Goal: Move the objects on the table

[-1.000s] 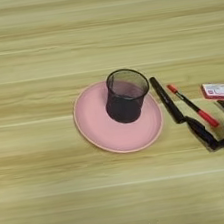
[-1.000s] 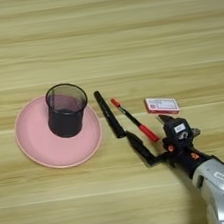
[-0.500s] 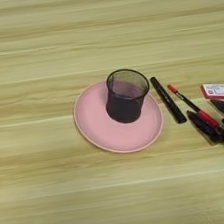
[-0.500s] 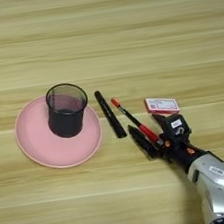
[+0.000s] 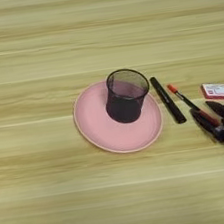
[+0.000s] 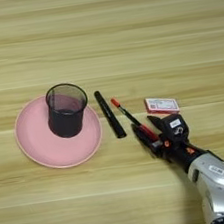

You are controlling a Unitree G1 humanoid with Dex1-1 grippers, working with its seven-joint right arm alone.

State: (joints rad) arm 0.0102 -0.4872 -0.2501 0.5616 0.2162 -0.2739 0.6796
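Pen cup: upright on the pink plate; we see nothing inside.
Pen: on the bench, lower end between the fingers.
Gripper: we see it parted around the pen.

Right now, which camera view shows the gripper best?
The right eye view: the whole gripper shows there, with the silver forearm behind it, beside the pen. The left eye view cuts the gripper at the picture's right edge.
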